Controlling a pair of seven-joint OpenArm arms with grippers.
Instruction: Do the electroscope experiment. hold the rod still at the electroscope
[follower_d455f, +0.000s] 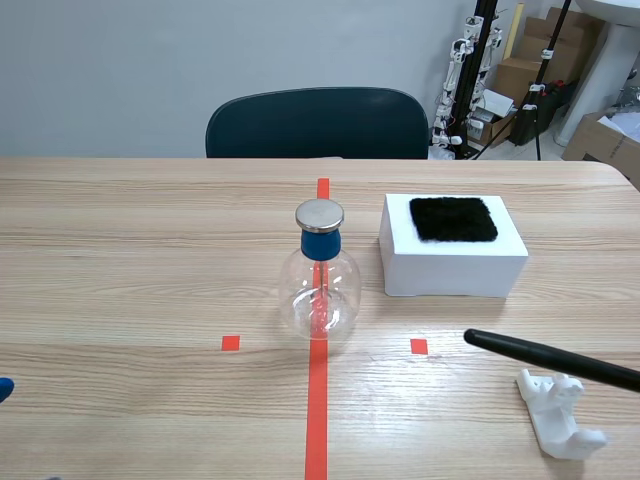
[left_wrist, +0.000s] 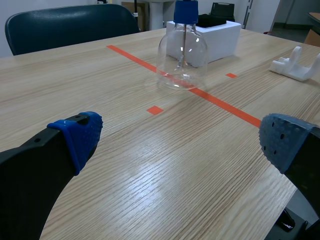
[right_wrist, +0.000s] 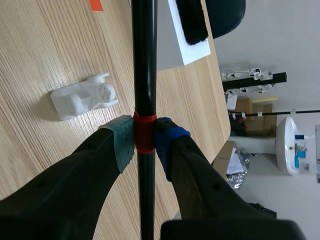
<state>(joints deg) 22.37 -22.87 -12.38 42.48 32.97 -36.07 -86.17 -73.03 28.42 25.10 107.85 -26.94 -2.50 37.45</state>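
The electroscope (follower_d455f: 319, 268) is a clear glass flask with a blue neck and a round metal cap, standing on the red tape line at the table's middle; it also shows ahead of my left gripper (left_wrist: 175, 145), as the flask (left_wrist: 182, 55). My left gripper is open with nothing between its blue pads, low at the table's near left. A black rod (follower_d455f: 550, 358) comes in from the right, its tip to the right of the flask and apart from it. My right gripper (right_wrist: 145, 140) is shut on the rod (right_wrist: 144, 75) at a red band.
A white box (follower_d455f: 452, 247) with a black fur patch (follower_d455f: 453, 218) on top stands right of the flask. A white plastic rod stand (follower_d455f: 556, 413) lies at the near right, under the rod. A dark chair (follower_d455f: 317, 123) stands behind the table.
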